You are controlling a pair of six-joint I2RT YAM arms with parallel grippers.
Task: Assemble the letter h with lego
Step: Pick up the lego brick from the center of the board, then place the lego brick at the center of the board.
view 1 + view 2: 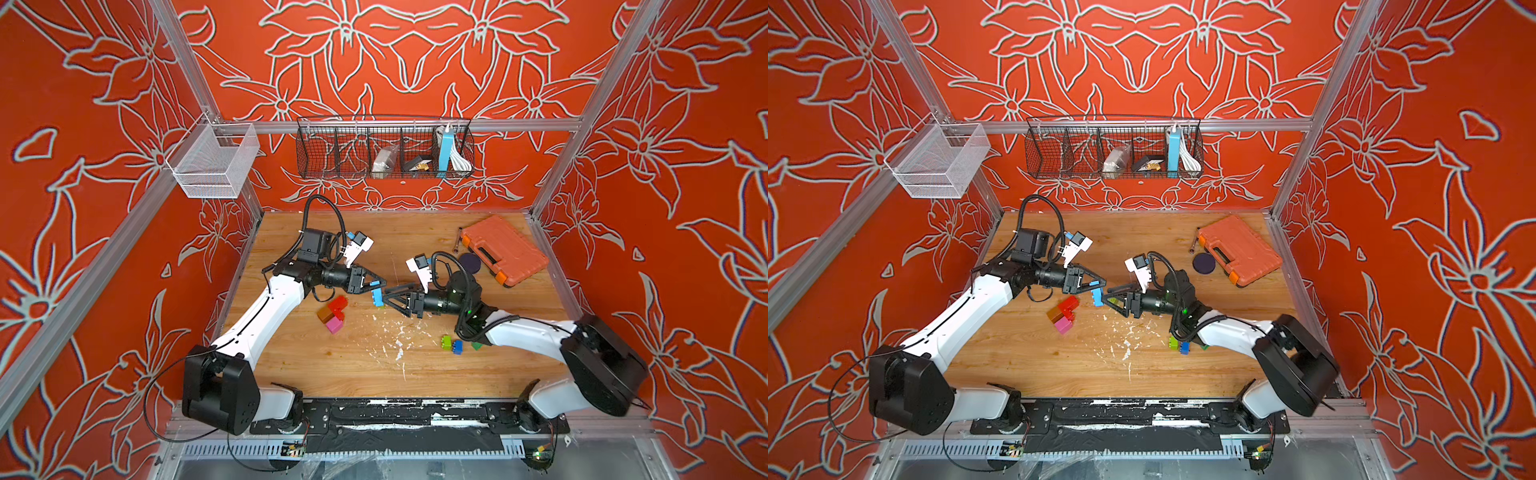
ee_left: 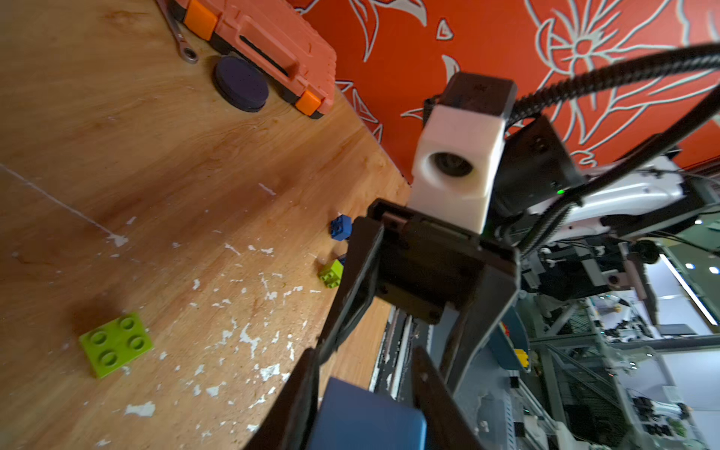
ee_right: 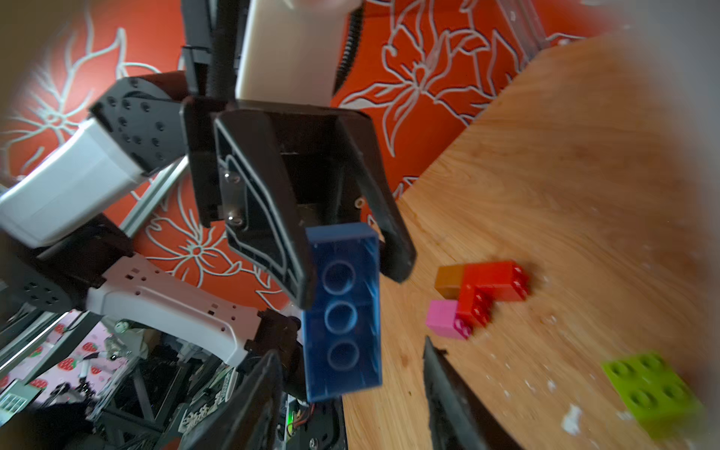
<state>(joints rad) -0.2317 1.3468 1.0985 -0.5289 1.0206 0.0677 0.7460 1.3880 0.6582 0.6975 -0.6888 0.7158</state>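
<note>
The left gripper (image 1: 377,285) is clamped on one end of the blue brick (image 1: 377,297), a long one, and holds it clear of the table (image 1: 332,374) near the middle. From the right wrist, the left gripper's fingers (image 3: 292,253) press on both sides of the brick's upper end, and the hollow underside with its three round sockets faces the camera.

The right gripper (image 1: 385,297) meets it tip to tip. Its jaws stand apart on either side of the brick's free end, with a gap at each side, so it grips nothing.

Just beside the left gripper, on the table, lies a joined cluster of a red piece (image 1: 338,306), a brown cube (image 1: 325,314) and a pink cube (image 1: 334,326), all touching. A flat lime plate (image 3: 654,389) lies on the board close by the grippers.

Further out, near the right arm's elbow, sit a lime cube (image 1: 446,342) and a blue cube (image 1: 457,347) side by side, with a dark green piece (image 1: 477,345) next to them. An orange case (image 1: 505,249) rests in the far right corner, and a dark disc (image 1: 469,262) lies against it.
</note>
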